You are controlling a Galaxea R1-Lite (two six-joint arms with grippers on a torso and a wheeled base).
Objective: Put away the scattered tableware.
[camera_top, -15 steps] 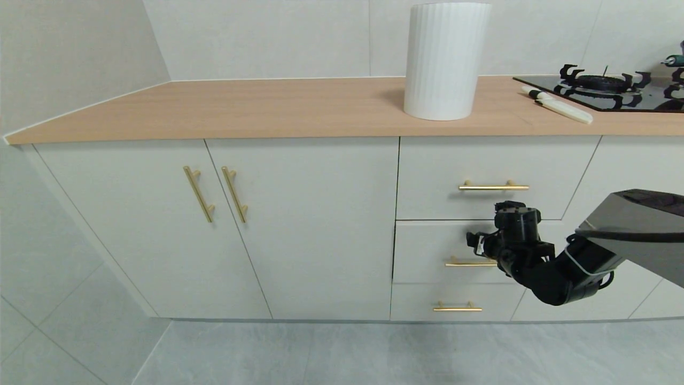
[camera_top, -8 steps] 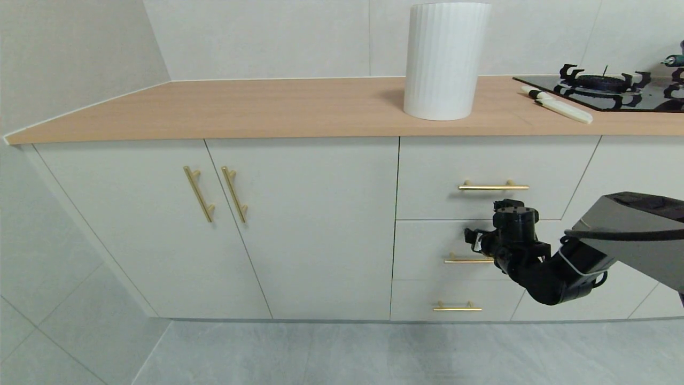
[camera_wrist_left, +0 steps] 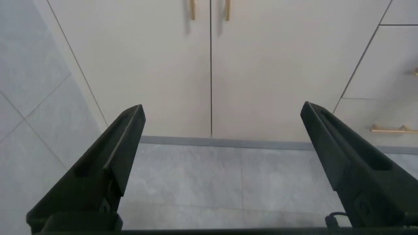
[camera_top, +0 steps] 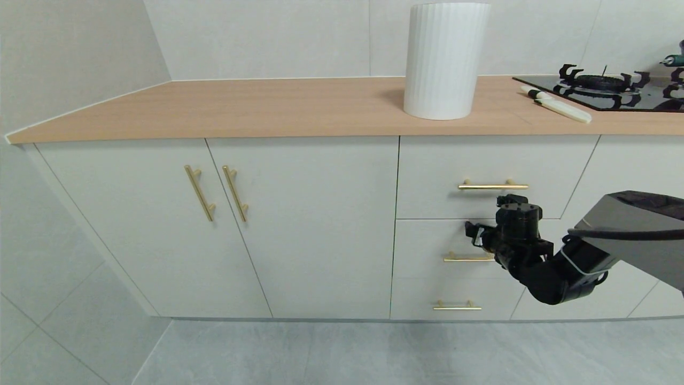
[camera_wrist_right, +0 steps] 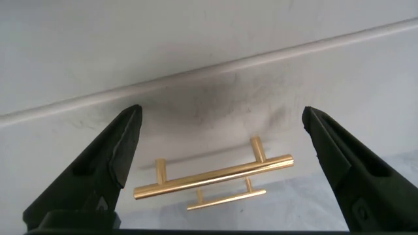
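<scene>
Lower right, the right pincer point(camera_top: 473, 235), wide open and empty, faces the slim brass bar handle point(camera_top: 469, 259) of the white middle drawer point(camera_top: 427, 243); the drawer is pushed shut, so no need to grip the bar.

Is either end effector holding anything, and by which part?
Nothing is held. The right end effector is open in front of a drawer handle, not touching it; the left end effector is open over the floor.

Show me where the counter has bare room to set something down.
The counter is bare from its left end to the white canister. A narrower patch lies between canister and knife. Crowded at the right end, by the stove.
</scene>
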